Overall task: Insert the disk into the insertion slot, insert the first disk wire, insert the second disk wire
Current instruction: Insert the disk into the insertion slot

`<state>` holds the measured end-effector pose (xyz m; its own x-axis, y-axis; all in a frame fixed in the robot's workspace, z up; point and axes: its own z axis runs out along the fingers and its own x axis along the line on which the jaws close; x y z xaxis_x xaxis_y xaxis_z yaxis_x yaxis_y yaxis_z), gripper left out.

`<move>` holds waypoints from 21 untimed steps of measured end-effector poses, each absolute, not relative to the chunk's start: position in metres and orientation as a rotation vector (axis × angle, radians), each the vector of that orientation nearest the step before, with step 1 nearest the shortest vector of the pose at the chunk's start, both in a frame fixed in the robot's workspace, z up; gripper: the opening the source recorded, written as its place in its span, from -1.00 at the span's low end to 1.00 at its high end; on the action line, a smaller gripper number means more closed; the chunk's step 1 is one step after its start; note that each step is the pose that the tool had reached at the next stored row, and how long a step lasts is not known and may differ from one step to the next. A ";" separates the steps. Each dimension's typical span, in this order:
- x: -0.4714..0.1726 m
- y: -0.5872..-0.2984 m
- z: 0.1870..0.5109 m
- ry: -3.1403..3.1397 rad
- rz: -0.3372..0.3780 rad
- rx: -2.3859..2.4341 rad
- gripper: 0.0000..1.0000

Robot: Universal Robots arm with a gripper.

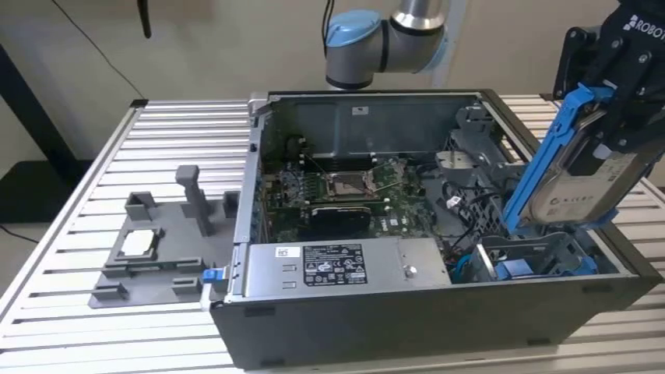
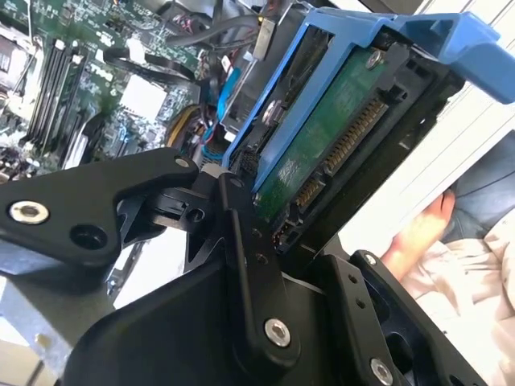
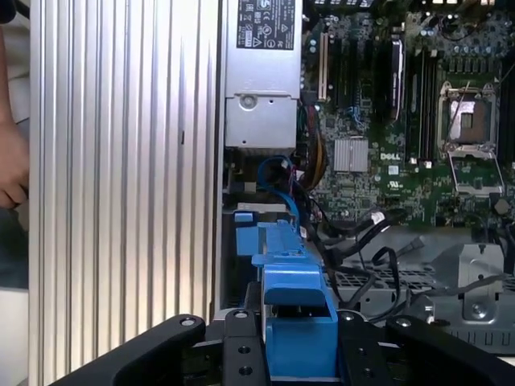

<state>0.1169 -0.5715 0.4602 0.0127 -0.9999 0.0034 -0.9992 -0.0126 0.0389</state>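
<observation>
Clamping the upper end of the disk [image 1: 571, 195], the gripper [image 1: 611, 128] has its fingers drawn in against the two sides of the bright blue frame; in the first wrist view the black fingers flank the blue plastic with no gap showing. Holding it high seems deliberate, since that leaves the lower end free to lead. The disk hangs steeply tilted, label side towards the exterior camera, its lower end just above the insertion slot [image 1: 540, 253] and not yet seated in it. The slot is the grey cage with blue bits in the near corner of the computer case [image 1: 416, 319], at the exterior view's right. The tilt probably keeps the frame clear of the case wall and of the black cables [image 1: 462, 202] lying loose beside the cage. In the second wrist view the connector row [image 2: 350, 141] on the disk's green board is bare, with no wire plugged in. A person's hand [image 2: 418, 233] rests outside the case, well apart from the slot.
</observation>
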 end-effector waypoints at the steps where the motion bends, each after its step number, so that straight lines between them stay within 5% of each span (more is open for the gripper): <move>1: 0.117 -0.572 0.458 -2.186 -0.039 2.214 -0.35; 21: 0.117 -0.572 0.443 -2.186 -0.039 2.214 -0.35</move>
<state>0.1169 -0.5715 0.4432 0.0131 -0.9999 0.0032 -0.9992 -0.0130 0.0389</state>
